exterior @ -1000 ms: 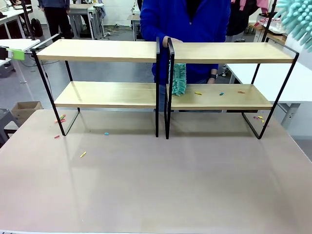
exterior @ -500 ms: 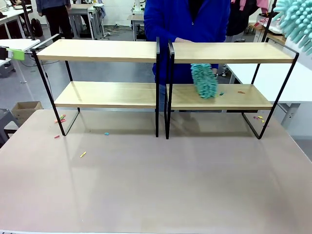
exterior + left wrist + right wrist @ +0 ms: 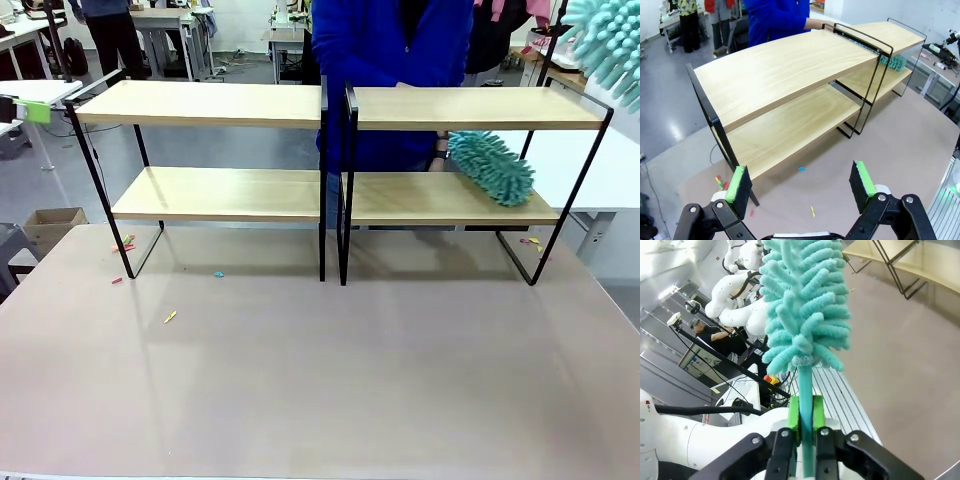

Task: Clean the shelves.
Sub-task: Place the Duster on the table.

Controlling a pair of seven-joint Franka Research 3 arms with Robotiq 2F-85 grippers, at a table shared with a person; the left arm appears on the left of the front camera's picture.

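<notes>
- Person's duster (image 3: 491, 167) lies across the right shelves' (image 3: 450, 198) lower board.
- Right gripper (image 3: 805, 427) fingers pinch a teal duster handle (image 3: 805, 405).
- Left gripper (image 3: 800, 184) fingers spread wide above the surface (image 3: 320, 370).

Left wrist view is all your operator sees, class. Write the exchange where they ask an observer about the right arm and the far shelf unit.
Operator: What is the right gripper doing?
Observer: Its fingers are shut on the handle of a teal duster, held up above the table.
Operator: And the person?
Observer: The person's duster is on the right shelf unit's lower board, near its right end.
Operator: Any litter there?
Observer: Coloured bits on the table by that unit's right foot.
</notes>
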